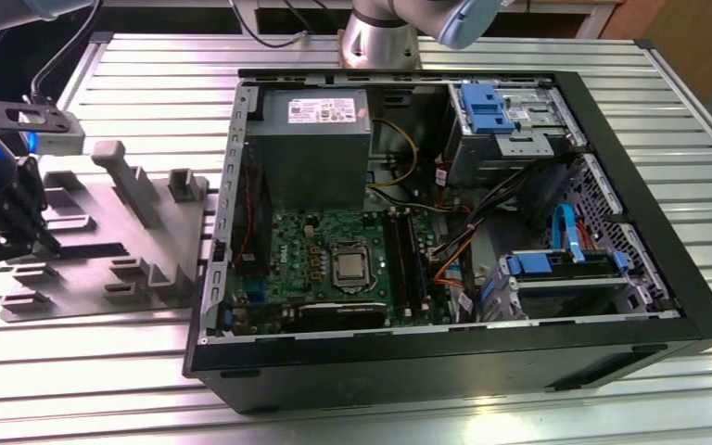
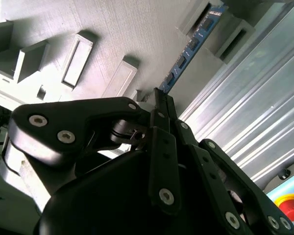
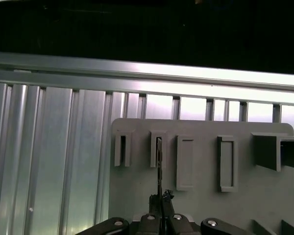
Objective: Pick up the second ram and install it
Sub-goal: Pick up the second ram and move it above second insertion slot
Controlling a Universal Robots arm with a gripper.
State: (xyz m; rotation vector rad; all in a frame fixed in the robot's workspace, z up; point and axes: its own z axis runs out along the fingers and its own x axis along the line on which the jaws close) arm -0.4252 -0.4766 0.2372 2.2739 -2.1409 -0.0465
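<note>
The second ram [image 2: 188, 46] is a thin blue strip with black chips, standing on edge over the grey fixture tray [image 2: 117, 29]. Its far end reaches a raised grey block of the tray. In the first wrist view the ram [image 3: 159, 169] shows edge-on, running from a narrow slot of the tray [image 3: 201, 200] to my fingertips. My gripper [image 2: 159, 98] [image 3: 160, 199] is shut on the near end of the strip. In the exterior view my gripper [image 1: 16, 239] hangs over the tray [image 1: 84, 283] at the exterior view's left, away from the computer.
An open black computer case [image 1: 653, 278] lies in the middle of the ribbed metal table. Inside are the green motherboard [image 1: 312, 255], dark memory slots [image 1: 408, 264], a grey power supply [image 1: 312, 139], cables and blue drive brackets. Several empty slots and upright posts [image 1: 127, 181] stand on the tray.
</note>
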